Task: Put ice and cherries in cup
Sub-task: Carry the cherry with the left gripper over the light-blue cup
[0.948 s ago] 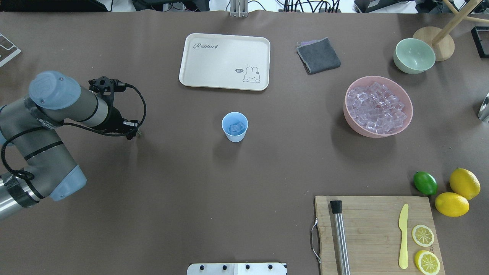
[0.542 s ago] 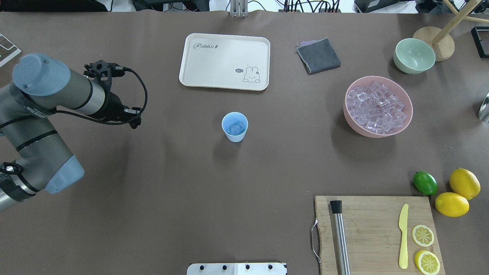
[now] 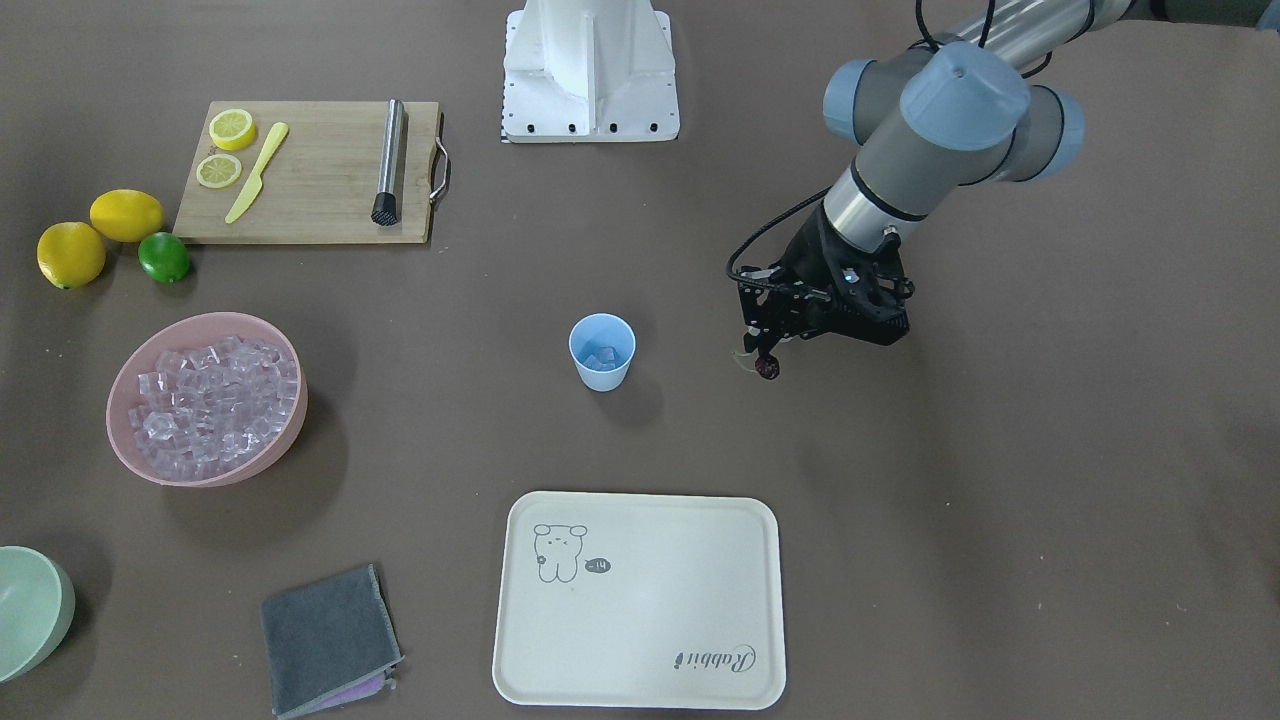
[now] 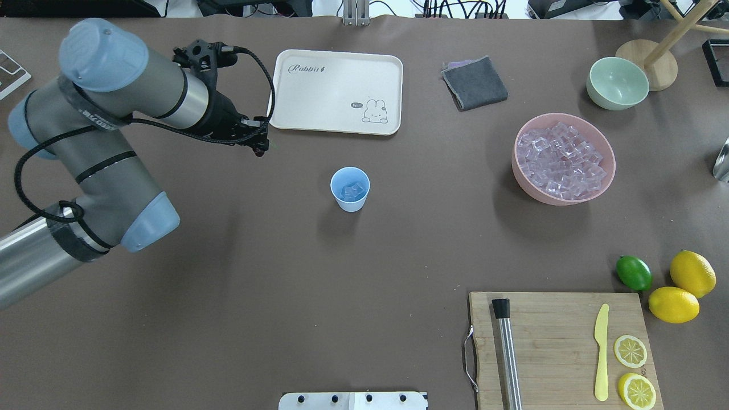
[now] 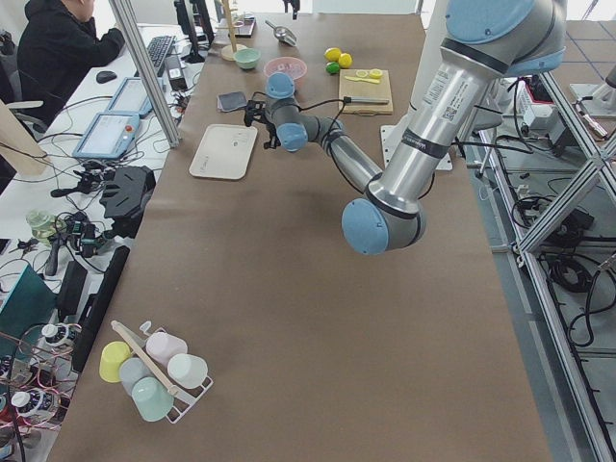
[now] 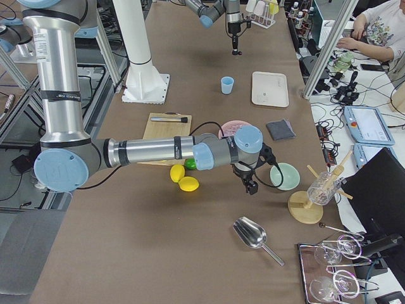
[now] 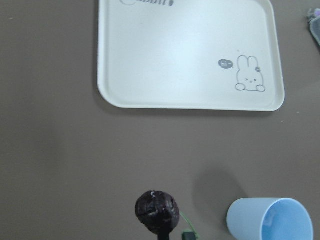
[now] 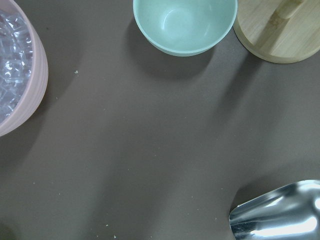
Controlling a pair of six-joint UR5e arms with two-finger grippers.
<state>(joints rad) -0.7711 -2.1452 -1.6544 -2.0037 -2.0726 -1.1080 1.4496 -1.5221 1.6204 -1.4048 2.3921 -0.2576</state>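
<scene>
The light-blue cup (image 4: 349, 199) stands mid-table with a few ice cubes (image 4: 353, 189) inside. It also shows in the front view (image 3: 602, 372) and at the lower right of the left wrist view (image 7: 250, 220). More ice (image 4: 561, 156) fills the pink bowl (image 4: 521, 176) on the right. My left gripper (image 4: 260, 148) is shut on the stem of one dark cherry (image 3: 768, 367), which hangs below it above the table, left of the cup; the cherry (image 7: 157, 211) fills the wrist view's bottom. My right gripper (image 6: 251, 187) hovers near the pale green bowl; its jaws are open.
A cream rabbit tray (image 4: 336, 91) lies just beyond the left gripper. A grey cloth (image 4: 474, 82), a pale green bowl (image 4: 617, 83), a cutting board (image 4: 561, 347) with muddler, knife and lemon slices, a lime (image 4: 634, 273), two lemons and a metal scoop (image 8: 280, 212) are on the right.
My left arm has swung away from the table's left edge, farther out and to the right, bringing the cherry next to the tray's corner and closer to the cup.
</scene>
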